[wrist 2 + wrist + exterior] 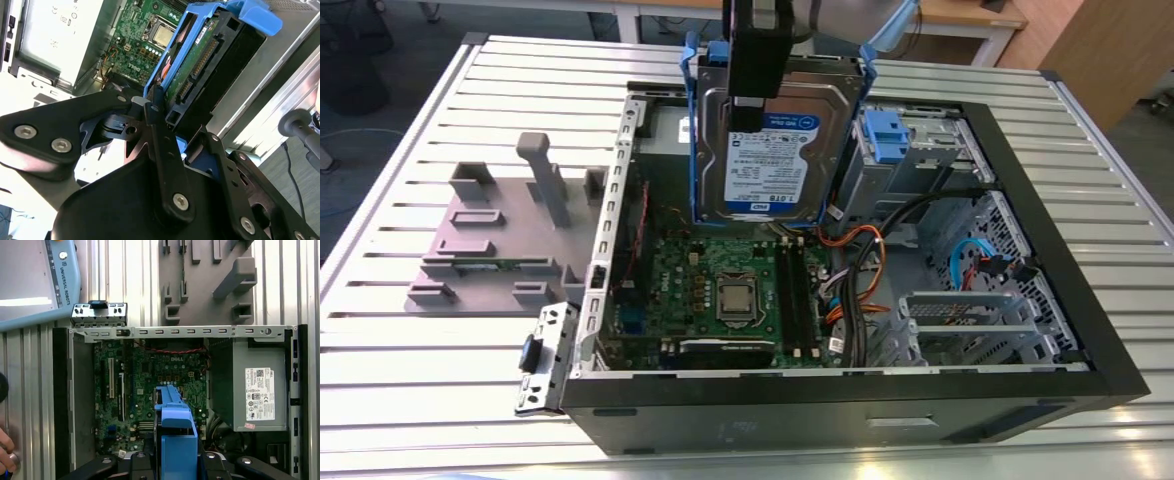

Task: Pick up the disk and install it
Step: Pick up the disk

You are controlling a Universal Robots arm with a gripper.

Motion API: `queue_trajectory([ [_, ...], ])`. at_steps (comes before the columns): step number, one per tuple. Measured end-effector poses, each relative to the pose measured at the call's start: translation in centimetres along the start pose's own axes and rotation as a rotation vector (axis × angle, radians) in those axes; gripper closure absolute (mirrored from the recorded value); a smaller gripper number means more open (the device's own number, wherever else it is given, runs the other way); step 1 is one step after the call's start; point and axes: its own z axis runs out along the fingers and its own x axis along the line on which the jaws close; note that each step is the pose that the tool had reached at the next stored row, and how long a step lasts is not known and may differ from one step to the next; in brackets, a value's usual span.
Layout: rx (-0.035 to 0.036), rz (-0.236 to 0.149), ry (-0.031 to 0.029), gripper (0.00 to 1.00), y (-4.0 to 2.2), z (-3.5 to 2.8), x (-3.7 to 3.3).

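The disk (767, 150), a silver-grey drive with a white-and-blue label in a blue plastic carrier, hangs upright above the far half of the open computer case (1067, 330). My gripper (754, 95) comes down from above and is shut on its upper part, one black finger (757, 60) lying across the label side. In the second wrist view the disk (210, 55) shows its connector edge and green board, clamped between the black fingers (156, 120). In the first wrist view the blue carrier (175, 430) is edge-on over the motherboard (150, 380).
Inside the case are a grey power supply box (255, 385), a silver drive cage with a blue tab (887, 135) and orange cables (854, 260). A grey stand with upright posts (507, 230) lies at the exterior view's left. A person's hand (6, 452) is beside the case.
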Motion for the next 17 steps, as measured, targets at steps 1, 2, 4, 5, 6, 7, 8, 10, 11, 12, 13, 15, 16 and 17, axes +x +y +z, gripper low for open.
queue_trajectory([
  [1, 0.0, 0.0, -0.0001, 0.64, -0.05, 0.0, 0.0],
  [2, 0.0001, 0.0, -0.0001, 0.64, -0.12, 0.0, 0.0],
  [4, 0.0, 0.0, -0.0006, 0.64, -0.24, 0.0, -0.01],
  [5, 0.0, 0.0, -0.0008, 0.64, -0.3, 0.0, -0.01],
  [6, -0.0001, 0.0, -0.0009, 0.64, -0.36, 0.0, -0.02],
  [7, 0.0, 0.0, -0.001, 0.64, -0.41, 0.0, -0.02],
  [8, 0.0, 0.0, -0.0011, 0.64, -0.46, 0.0, -0.02],
  [10, 0.0, 0.0, -0.0011, 0.64, -0.56, 0.0, -0.02],
  [11, 0.0, 0.0, -0.0011, 0.64, -0.63, 0.0, -0.02],
  [12, 0.0, 0.0, -0.0011, 0.64, -0.7, 0.0, -0.03],
  [13, 0.0, 0.0, -0.0011, 0.64, -0.78, 0.0, -0.03],
  [15, 0.0, 0.0, -0.0011, 0.64, -0.92, 0.0, -0.04],
  [16, 0.0, 0.0, -0.0011, 0.64, -0.99, 0.0, -0.04],
  [17, 0.0, 0.0, -0.0011, 0.64, -1.07, 0.0, -0.04],
])
